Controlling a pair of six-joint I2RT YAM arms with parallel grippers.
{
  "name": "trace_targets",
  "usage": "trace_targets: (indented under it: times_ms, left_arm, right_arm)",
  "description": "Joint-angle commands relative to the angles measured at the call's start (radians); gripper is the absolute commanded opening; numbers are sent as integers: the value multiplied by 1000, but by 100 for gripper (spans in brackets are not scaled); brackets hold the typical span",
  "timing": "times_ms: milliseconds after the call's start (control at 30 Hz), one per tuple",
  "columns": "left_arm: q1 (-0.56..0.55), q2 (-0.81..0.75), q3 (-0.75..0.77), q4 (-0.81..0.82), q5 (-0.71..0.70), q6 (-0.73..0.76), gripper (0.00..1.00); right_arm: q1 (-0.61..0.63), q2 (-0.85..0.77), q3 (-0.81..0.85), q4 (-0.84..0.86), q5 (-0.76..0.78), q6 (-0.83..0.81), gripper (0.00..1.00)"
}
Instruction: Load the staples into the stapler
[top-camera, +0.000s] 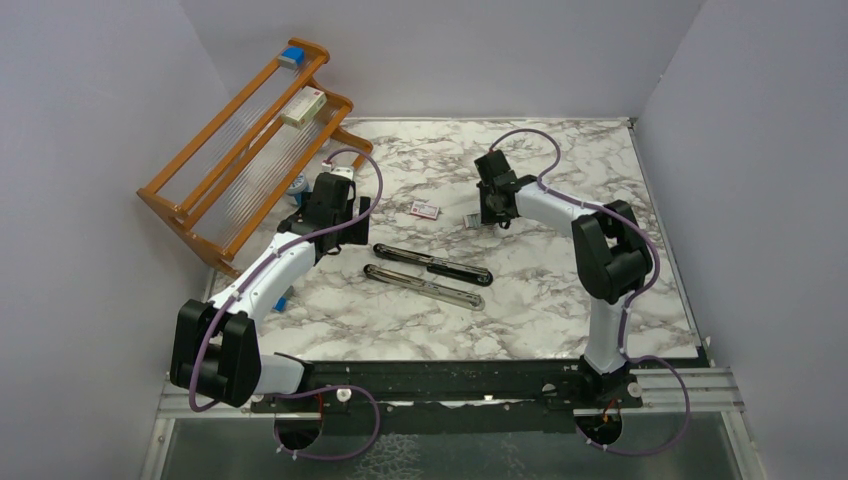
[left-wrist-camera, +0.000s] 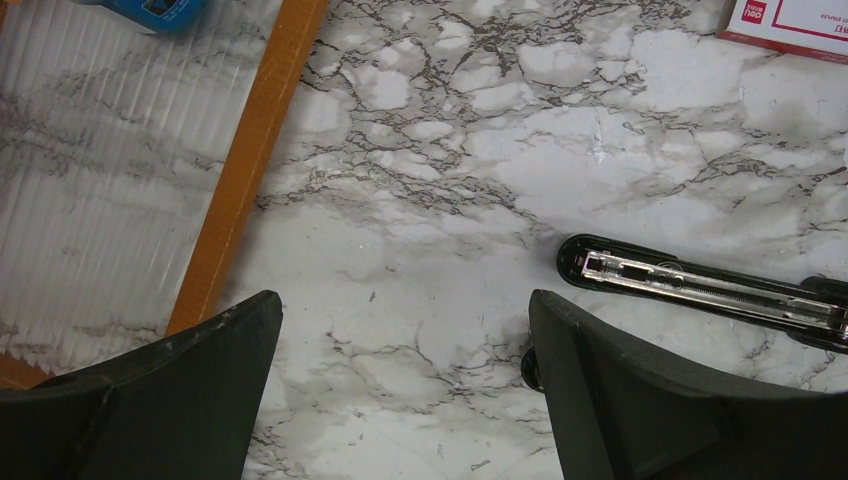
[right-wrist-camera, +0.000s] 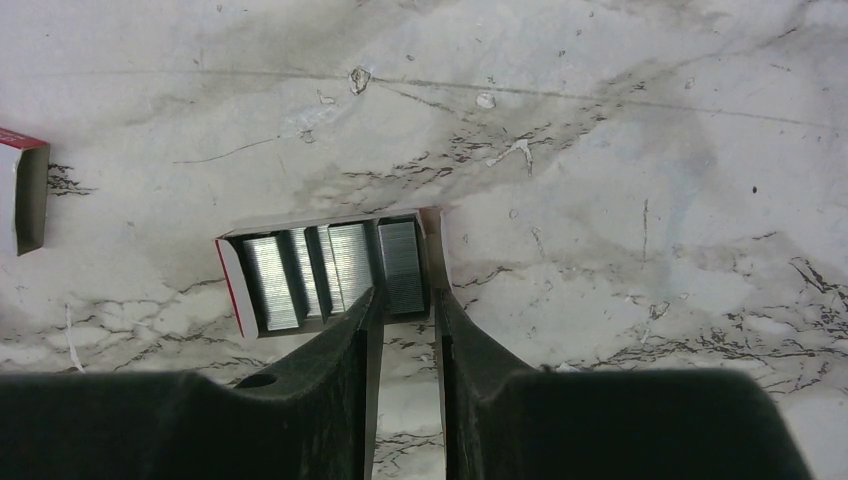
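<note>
Across the marble table (top-camera: 560, 300), a wooden rack (top-camera: 240, 150) stands at the far left. Mid-table lies the stapler (top-camera: 430, 263), slim and black, opened so its silver rail shows, running left to right. A second slim bar (top-camera: 425, 287) with a paler grey inside lies parallel just near of it. The left gripper (left-wrist-camera: 405, 300) hangs over bare marble beside the stapler's left end, spread wide and holding nothing; the rail's tip shows just right of its right-hand finger (left-wrist-camera: 640, 400). Farther back and to the right, well apart from the stapler, the right gripper (right-wrist-camera: 403, 305) points down at the staples (right-wrist-camera: 330, 270), silver strips packed side by side in a small tray (right-wrist-camera: 232, 290) with a red-and-white edge. Its fingers stand narrow, tips flanking the near end of the rightmost strip; whether they pinch it I cannot tell. The little red-and-white packet (top-camera: 424, 209) lies left of the tray.
</note>
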Motion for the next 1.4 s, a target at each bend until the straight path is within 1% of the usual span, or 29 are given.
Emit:
trace_targets:
  times_ms: [0, 267, 367, 633, 1000, 1367]
  left_arm:
    - [-2, 2, 22, -10, -10, 7, 96]
    - [-2, 2, 21, -11, -10, 6, 96]
    - [-2, 2, 22, -10, -10, 7, 96]
    - [-2, 1, 22, -10, -10, 8, 96]
    - [-2, 3, 22, -11, -10, 8, 96]
    - [-3, 5, 23, -11, -10, 8, 96]
  right_arm:
    - [-3, 28, 26, 1, 18, 4, 28]
    - [-3, 48, 27, -5, 21, -4, 27]
    - [-4, 54, 34, -15, 26, -5, 25]
    - [-3, 24, 24, -6, 41, 0, 24]
    - [-13, -25, 16, 48, 31, 19, 29]
    - [-33, -30, 16, 68, -18, 35, 30]
